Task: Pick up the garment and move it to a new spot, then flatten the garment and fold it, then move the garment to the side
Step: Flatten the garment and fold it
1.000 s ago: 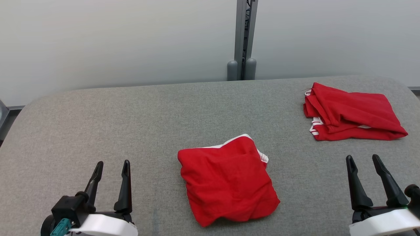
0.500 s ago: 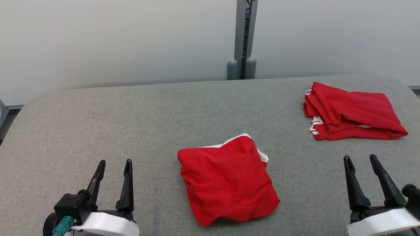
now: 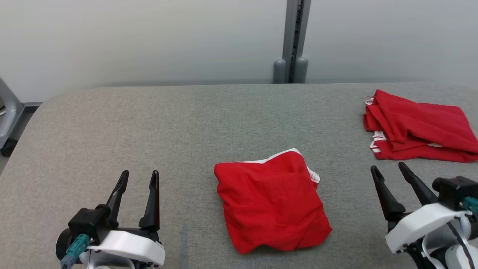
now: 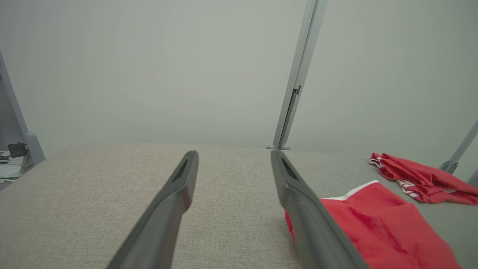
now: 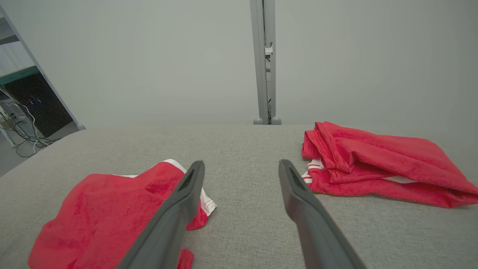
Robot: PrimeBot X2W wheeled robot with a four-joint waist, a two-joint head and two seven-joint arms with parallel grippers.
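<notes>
Nearest me, the left pincer (image 3: 140, 173) at seven o'clock and the right pincer (image 3: 387, 167) at four o'clock hover spread and empty over the grey fabric-covered tabletop (image 3: 149, 123). Between them at six o'clock lies the red cloth garment with white trim (image 3: 270, 209), folded into a rough square and touching neither. Farther off, at two o'clock, sits a second folded red garment (image 3: 422, 125). I'd judge the move aside is due. A pincer must reach in and pinch an edge through every layer.
</notes>
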